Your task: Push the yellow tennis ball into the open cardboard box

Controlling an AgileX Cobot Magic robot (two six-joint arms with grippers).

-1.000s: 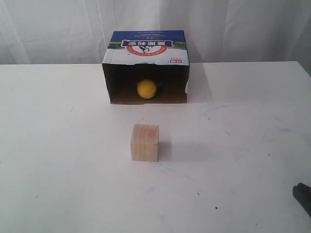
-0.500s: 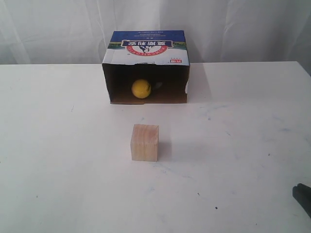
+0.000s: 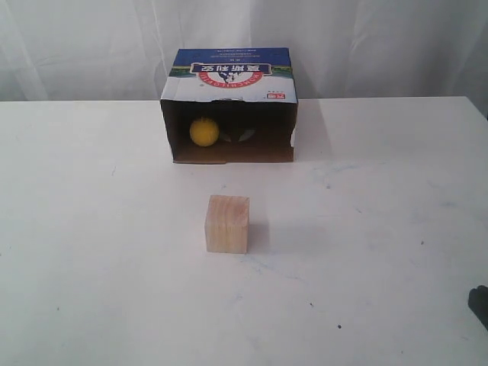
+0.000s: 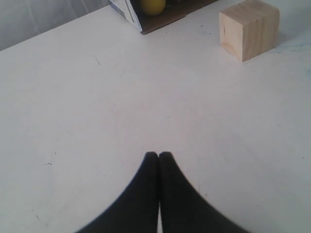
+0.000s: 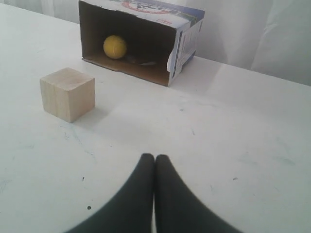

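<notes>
The yellow tennis ball lies inside the open cardboard box, toward the left of its dark interior; the right wrist view shows the ball in the box too. In the left wrist view only part of the ball and a corner of the box show. My left gripper is shut and empty, far from the box and out of the exterior view. My right gripper is shut and empty; a dark bit of it shows at the table's front right.
A pale wooden cube stands on the white table in front of the box's opening, also seen as the cube and the cube in the wrist views. White curtains hang behind the table.
The ball has rolled leftward inside the box, from its middle to its left part. The right gripper has drawn further out of the exterior view at the lower right.
</notes>
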